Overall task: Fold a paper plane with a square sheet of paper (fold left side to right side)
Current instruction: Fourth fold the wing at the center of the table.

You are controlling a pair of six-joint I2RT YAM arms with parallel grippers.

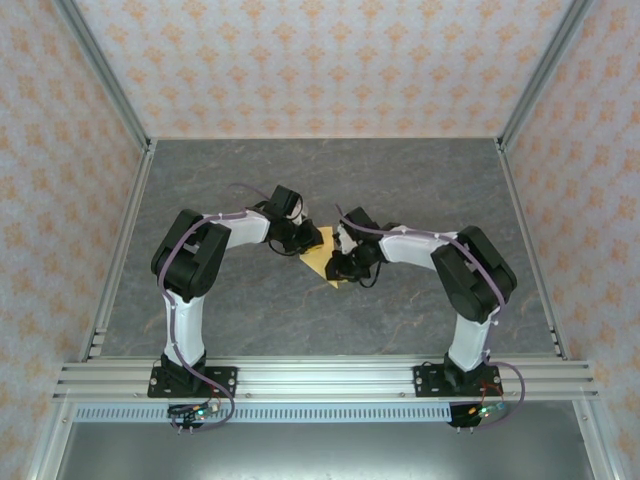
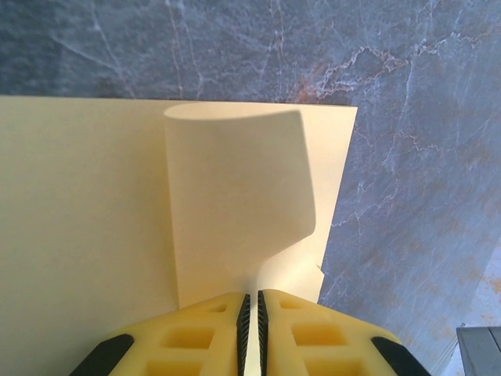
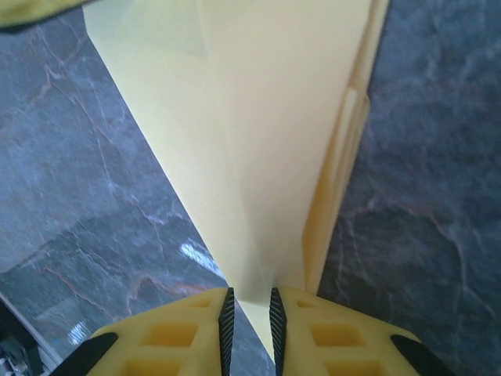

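Where the two arms met over the grey tabletop (image 1: 420,190), the square sheet of paper (image 1: 323,250) lay between the left gripper (image 1: 303,244) and the right gripper (image 1: 337,267), both touching it; seen from overhead, only a small yellow-orange wedge showed between the black wrists. Left wrist view: left gripper (image 2: 252,301) had its jaws pressed almost together, pinching a curled flap (image 2: 235,204) of the sheet; the flap rose out of the fingers (image 2: 200,333) and rolled over ahead of them; the rest of the sheet (image 2: 78,227) lay flat beyond and to the left of the gripper, bare marbled tabletop to its right. Right wrist view: right gripper (image 3: 250,301) stood with jaws drawn narrow around a pointed, creased corner of the sheet (image 3: 274,117); the paper filled part of the slit between the fingers (image 3: 325,333) and widened ahead of them into a lifted, layered fan; a folded edge ran just right of the jaws; tabletop showed on both sides; a yellow fingertip (image 3: 31,12) of the left gripper sat at the far left corner.
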